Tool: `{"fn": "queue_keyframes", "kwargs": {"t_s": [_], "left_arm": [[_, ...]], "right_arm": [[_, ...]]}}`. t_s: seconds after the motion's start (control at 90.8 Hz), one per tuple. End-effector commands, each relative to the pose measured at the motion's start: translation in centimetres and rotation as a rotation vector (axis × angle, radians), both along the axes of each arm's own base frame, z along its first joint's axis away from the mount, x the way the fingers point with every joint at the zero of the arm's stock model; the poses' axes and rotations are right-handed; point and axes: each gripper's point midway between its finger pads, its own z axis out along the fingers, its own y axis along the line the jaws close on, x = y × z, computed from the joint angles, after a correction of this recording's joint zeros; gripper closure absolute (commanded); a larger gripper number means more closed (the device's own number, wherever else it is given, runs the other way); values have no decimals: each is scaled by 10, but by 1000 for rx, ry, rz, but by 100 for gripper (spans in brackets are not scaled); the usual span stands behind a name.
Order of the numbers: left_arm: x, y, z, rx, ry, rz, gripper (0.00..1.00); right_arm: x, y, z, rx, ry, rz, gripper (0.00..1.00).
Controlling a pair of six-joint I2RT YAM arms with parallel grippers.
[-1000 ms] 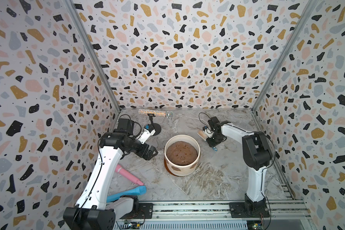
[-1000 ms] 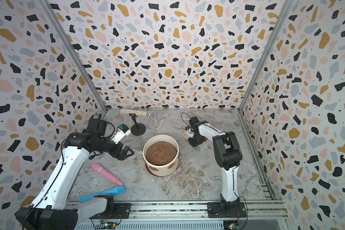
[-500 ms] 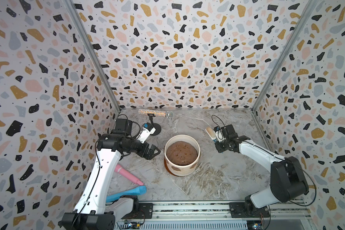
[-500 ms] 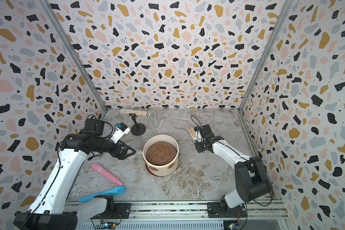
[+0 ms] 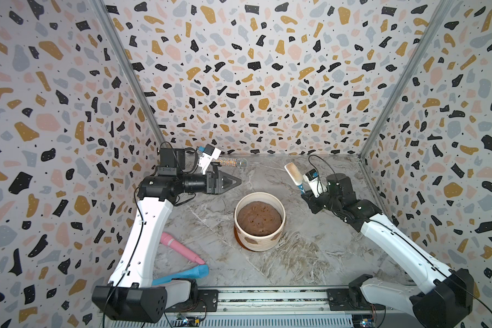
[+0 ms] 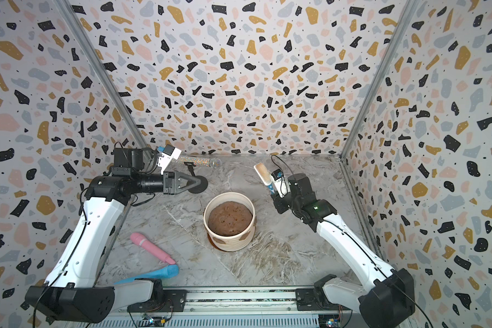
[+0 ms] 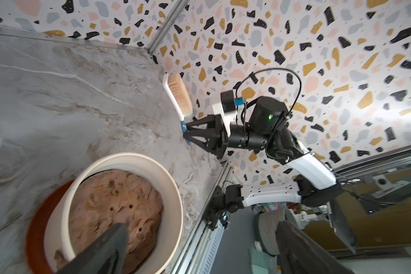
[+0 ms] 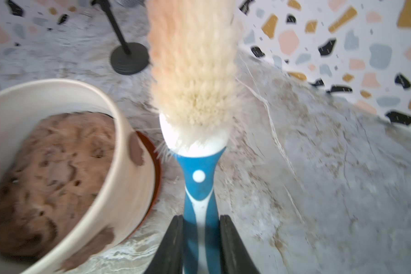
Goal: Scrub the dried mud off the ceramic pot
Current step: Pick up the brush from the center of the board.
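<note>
What worries me most is the ceramic pot. It stands loose on its brown saucer in the middle of the tabletop, and nothing steadies it. The left tool hangs high up, just beyond the pot's far left rim. In the left wrist view its jaws are spread wide with nothing between them. If the brush presses sideways on the wall, I'd expect the pot to slide or rock.

The second worry is the grip. The right tool is clamped on the brush around the middle of the blue handle, and the long bristle head stands far out beyond it. A hard push at the head could lever the handle round between the jaws.

Third, reach. The brush is held off the tabletop, to the right of the pot and a little farther back. It is not touching the pot, and its head points up and toward the far wall. The dried mud shows as brown patches on the pot's outer wall. Some are on the right side, facing the brush, and there are more on the near side in both top views. Those near ones sit round the curve from the right tool, so the wrist would have to swing well round and could clip the rim.
</note>
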Motion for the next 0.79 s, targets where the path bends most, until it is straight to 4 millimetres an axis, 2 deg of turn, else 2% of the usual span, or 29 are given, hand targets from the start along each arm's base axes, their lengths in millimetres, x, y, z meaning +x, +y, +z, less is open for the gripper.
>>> {"fn": "queue_keyframes", "kwargs": {"t_s": [0.0, 0.143, 0.286, 0.474, 0.584, 0.727, 0.782], "left_arm": [[-5, -14, 26, -101, 43, -66, 0], [9, -15, 4, -38, 86, -2, 0], [2, -21, 2, -92, 113, -66, 0], [2, -18, -12, -54, 127, -24, 2], [4, -17, -19, -44, 139, -11, 11], [3, -17, -16, -54, 134, -20, 36], [1, -18, -15, -59, 129, -28, 42]], "right_arm": [[-23, 28, 34, 7, -69, 132, 88], [-45, 64, 57, 25, -134, 252, 88], [-54, 95, 55, -24, -128, 316, 90], [-64, 133, 59, -39, -154, 377, 92], [-64, 144, 62, -52, -164, 386, 94], [-58, 146, 58, -105, -182, 360, 96], [-56, 145, 58, -110, -189, 346, 96]]}}
